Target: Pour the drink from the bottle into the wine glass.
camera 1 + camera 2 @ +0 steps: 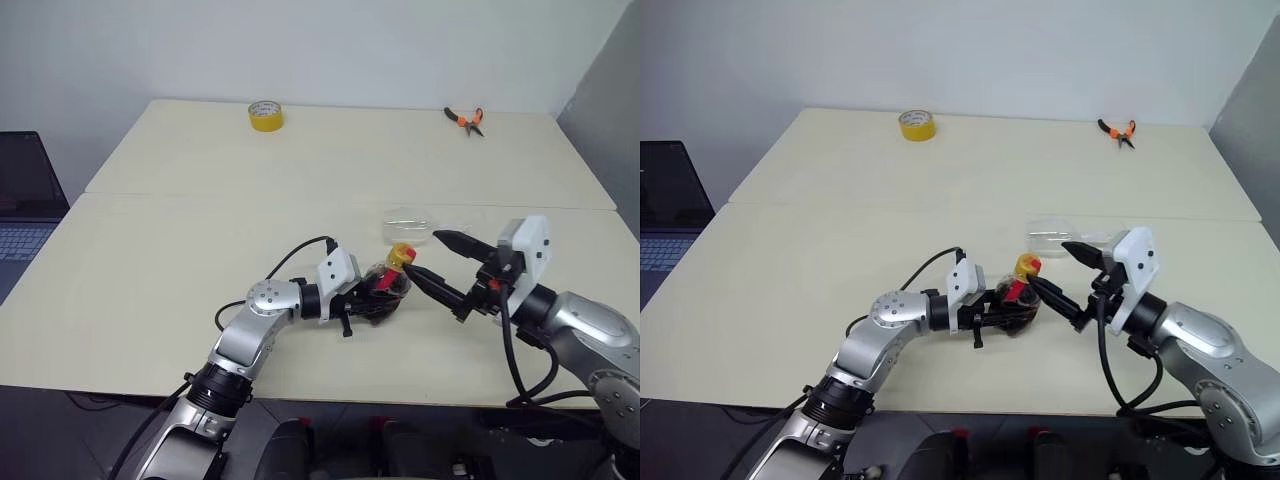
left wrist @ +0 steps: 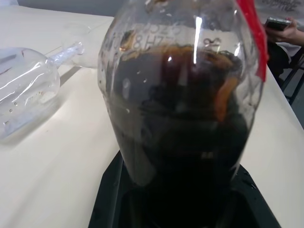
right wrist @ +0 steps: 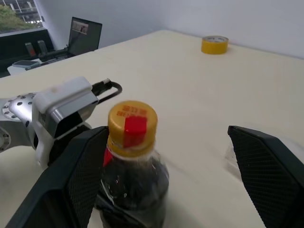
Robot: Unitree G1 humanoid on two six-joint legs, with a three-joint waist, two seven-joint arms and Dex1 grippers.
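We see the left claw (image 1: 372,296) pinching the capped bottle (image 1: 388,285) above the tabletop (image 1: 180,230); the right claw (image 1: 440,262) gapes wide beside its yellow cap (untouched). The left wrist view reveals the wine glass (image 2: 26,90) lying sideways.

Bystander items on and around the pale table

A yellow tape roll (image 1: 265,115) lies flat near the far edge of the cream table (image 1: 180,250), left of centre, and it also appears in the right wrist view (image 3: 214,44); orange-handled pliers (image 1: 466,119) lie near the far right corner, well apart from the roll; a seam crosses the tabletop from left to right between the far and near halves; an open laptop (image 1: 25,200) with a dark screen sits off the table's left side; a person's hand holding a phone (image 2: 280,26) shows beyond the table's edge
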